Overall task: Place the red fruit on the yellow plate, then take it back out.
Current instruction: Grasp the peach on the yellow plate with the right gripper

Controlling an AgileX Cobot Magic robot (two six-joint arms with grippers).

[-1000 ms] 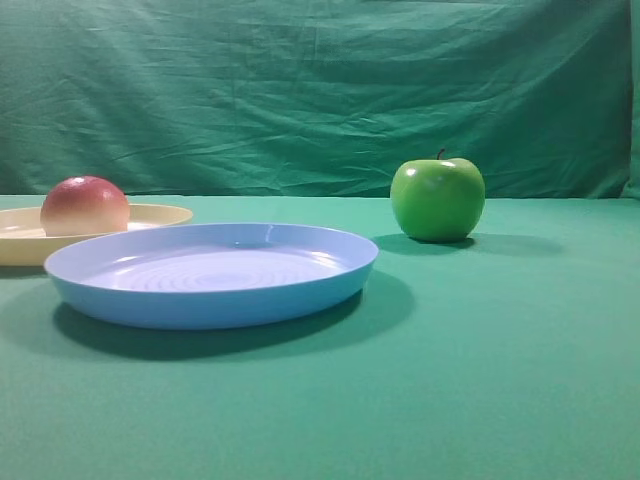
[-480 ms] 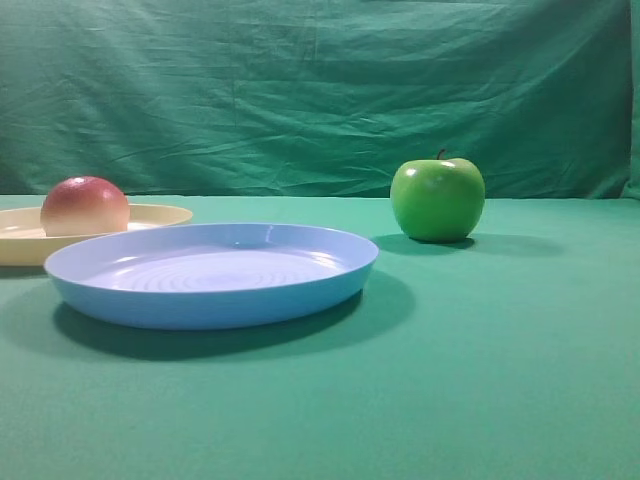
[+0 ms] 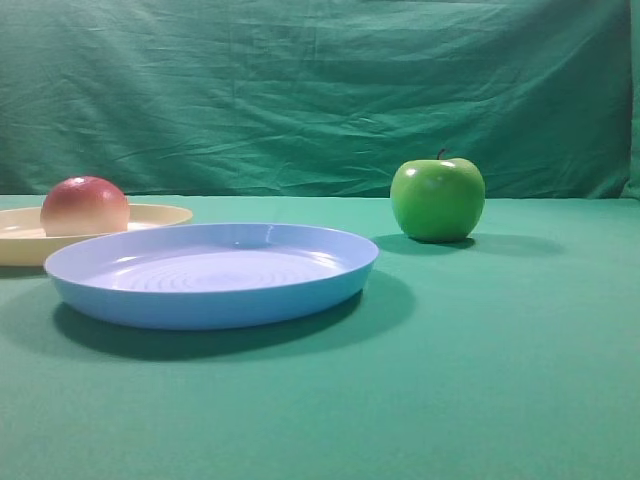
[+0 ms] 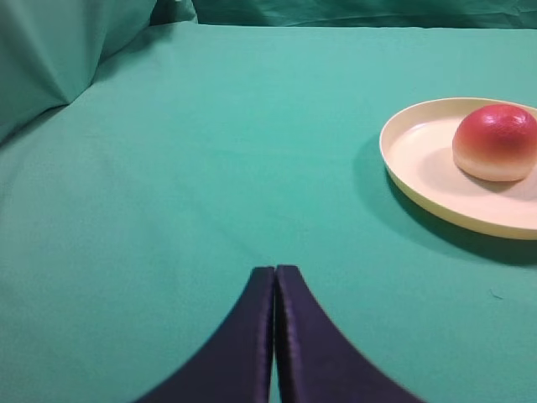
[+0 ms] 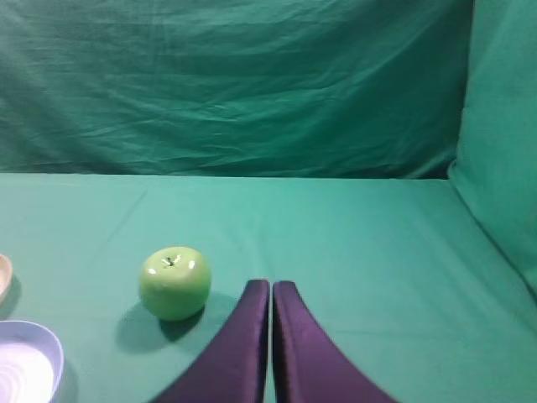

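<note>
Resting on the yellow plate (image 3: 160, 214) at the far left of the exterior high view, the red fruit (image 3: 85, 206) sat toward the plate's middle, its pink top fading to cream below. A blue plate (image 3: 215, 295) lay in front of the yellow one, hiding part of its near rim. A green apple (image 3: 437, 198) stood upright on the green tablecloth (image 3: 480, 380), well apart to the right of both plates. No arm or gripper showed in this view.

From the left wrist view, the left gripper (image 4: 275, 273) had its two dark fingers pressed together tip to tip, with nothing between them, above bare cloth. The yellow plate (image 4: 419, 180) lay ahead and to the right, well apart from the fingertips, and the red fruit (image 4: 496, 142) sat on it.

From the right wrist view, the right gripper (image 5: 271, 287) was likewise closed, its fingers meeting with nothing held. The green apple (image 5: 174, 282) stood just left of the fingertips, not touching them. The blue plate (image 5: 29, 365) showed at the lower left corner.
</note>
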